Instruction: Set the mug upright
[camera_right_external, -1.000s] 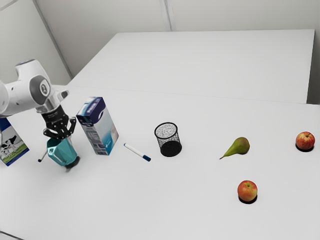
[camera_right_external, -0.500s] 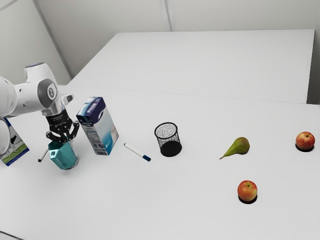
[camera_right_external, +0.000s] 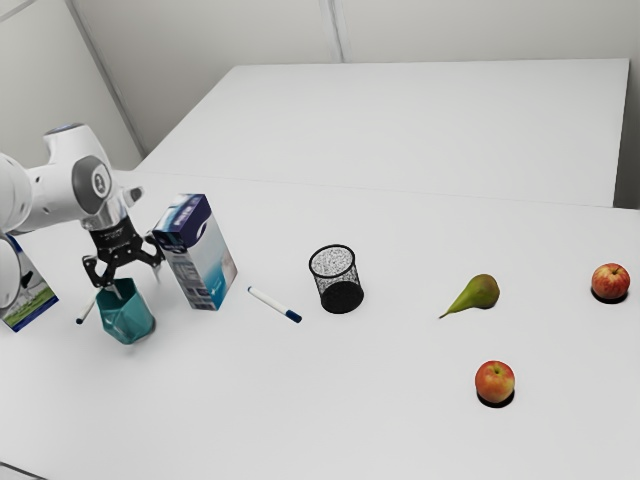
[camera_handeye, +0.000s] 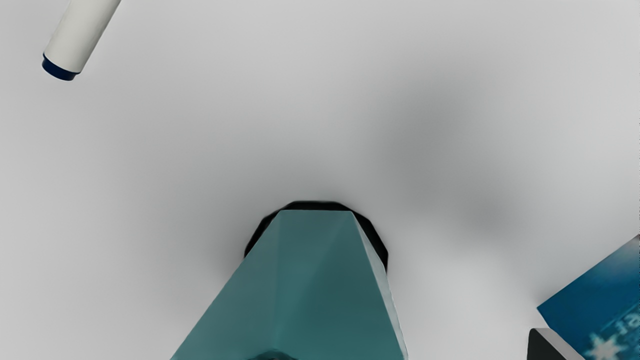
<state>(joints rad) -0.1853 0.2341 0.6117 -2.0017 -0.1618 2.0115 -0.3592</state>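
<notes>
In the ext. view, the teal mug is near the left side, standing up on the bench w/ its open top up. The hand is spread wide & just over it. One finger comes down at the mug's rim; can't tell if it goes in or touches. The other finger is apart from the mug, by the tall blue & white carton. A thin white marker w/ a dark end lies just beside the mug, to the view's left. Past that is a box w/ a cow pic, partly hidden by the arm.

To the right of the carton: a white & blue marker, then a black mesh pencil cup, a green pear, a red apple nearer the cam & one more apple at the far right.

In the wrist view, the mug's flat sides get wider toward the hand, & a black edge pokes out round its low end. One finger's tip is in front of the carton, apart from the mug. A white marker w/ a dark blue end lies well apart from the mug; can't tell which of the 2 it is.
</notes>
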